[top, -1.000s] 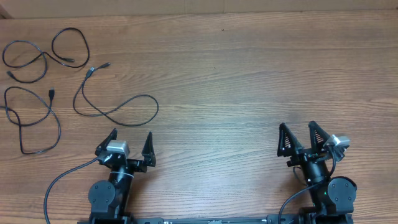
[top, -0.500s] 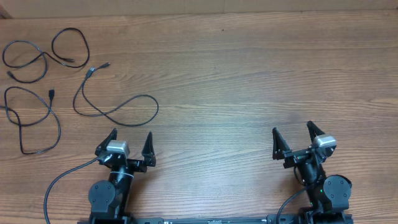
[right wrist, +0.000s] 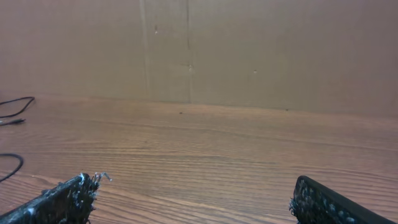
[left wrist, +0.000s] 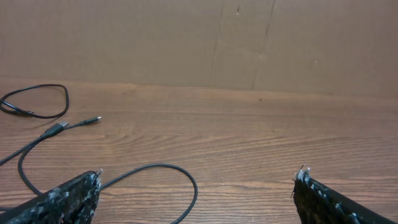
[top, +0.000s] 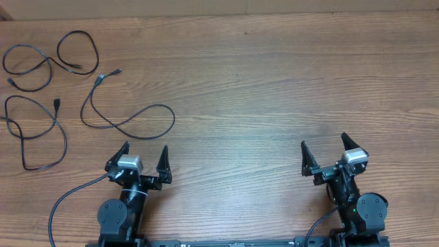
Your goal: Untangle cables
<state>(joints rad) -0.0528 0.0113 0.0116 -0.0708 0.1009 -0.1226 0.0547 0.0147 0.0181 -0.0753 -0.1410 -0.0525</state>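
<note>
Evidently the right gripper (top: 324, 143), spread wide and empty, is being re-angled at the table's (top: 274, 82) near edge; the left gripper (top: 145, 147) is being kept equally wide. The three cables (top: 83, 110) are being left separate at the far-left corner, seemingly untangled.

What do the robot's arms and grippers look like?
The left arm and right arm are black with round joint housings. The left gripper and right gripper each have two black triangular fingers with whitish flecks at the tips. A silver-grey block sits behind each gripper, and a thick black wire trails from each arm.
</note>
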